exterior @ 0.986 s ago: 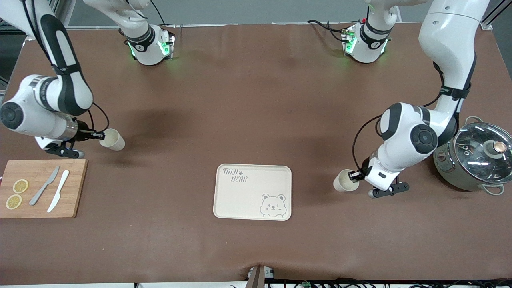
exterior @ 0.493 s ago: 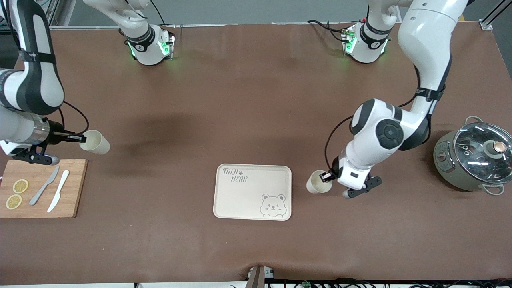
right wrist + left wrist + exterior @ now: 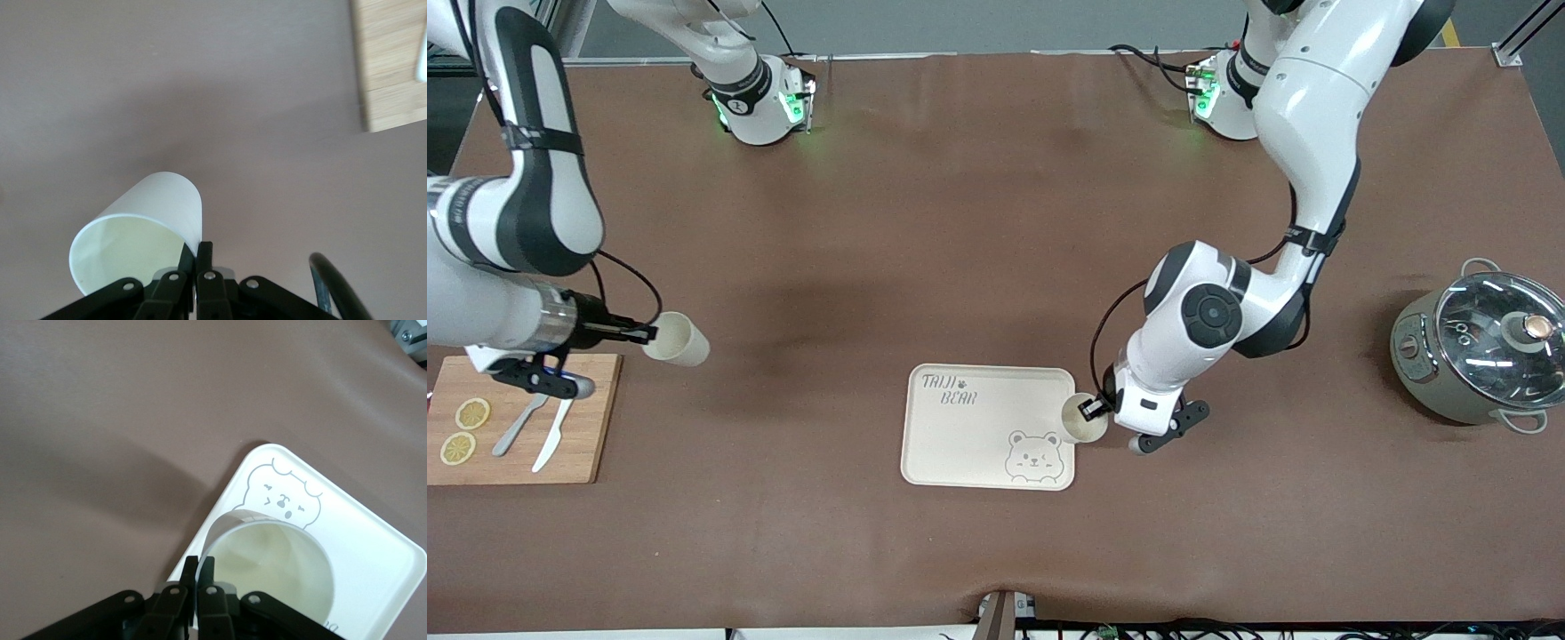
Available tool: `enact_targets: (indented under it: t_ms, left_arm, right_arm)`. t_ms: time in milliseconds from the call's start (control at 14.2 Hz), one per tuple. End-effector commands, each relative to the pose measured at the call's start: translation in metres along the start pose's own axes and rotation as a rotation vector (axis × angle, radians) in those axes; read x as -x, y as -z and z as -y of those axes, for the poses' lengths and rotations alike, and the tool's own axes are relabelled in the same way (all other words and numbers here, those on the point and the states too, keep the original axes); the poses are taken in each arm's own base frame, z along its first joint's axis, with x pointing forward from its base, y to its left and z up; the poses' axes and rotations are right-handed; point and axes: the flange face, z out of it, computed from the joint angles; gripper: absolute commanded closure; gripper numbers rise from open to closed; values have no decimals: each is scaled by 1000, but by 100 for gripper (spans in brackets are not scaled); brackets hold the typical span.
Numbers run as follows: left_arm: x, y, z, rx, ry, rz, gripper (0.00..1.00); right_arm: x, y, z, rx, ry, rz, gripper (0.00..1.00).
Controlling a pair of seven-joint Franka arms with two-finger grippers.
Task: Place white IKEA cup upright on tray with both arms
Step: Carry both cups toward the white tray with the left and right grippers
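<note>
"TAIJI BEAR" printed on the tray (image 3: 960,444)

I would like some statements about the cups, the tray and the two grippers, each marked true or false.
1. The left gripper holds a white cup by its rim over the tray's edge. True.
2. The right gripper is empty. False: it is shut on another white cup.
3. A cup stands on the tray. False: both are held in the air.
4. Two knives lie on the cutting board. True.
5. The pot has no lid. False: a glass lid covers it.
</note>
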Motion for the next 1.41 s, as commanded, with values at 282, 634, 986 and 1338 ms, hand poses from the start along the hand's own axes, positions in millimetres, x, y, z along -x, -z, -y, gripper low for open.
enact_targets:
  t_ms: [282,634,986,1338]
  left_arm:
    - [1,-47,-14,41,-2,-53,100]
    - [-5,-53,-9,50,7,-62,52]
    - [-18,-4,-16,82,6,-109,0]
    - [-41,87,-6,53,31,-119,0]
  right_arm:
    - [-11,-41,96,-80,-154,37,100]
    - [6,-84,182,-85,-296,-16,100]
    - [18,-126,250,-223,-496,31,100]
    - [31,-137,301,-264,-551,20,100]
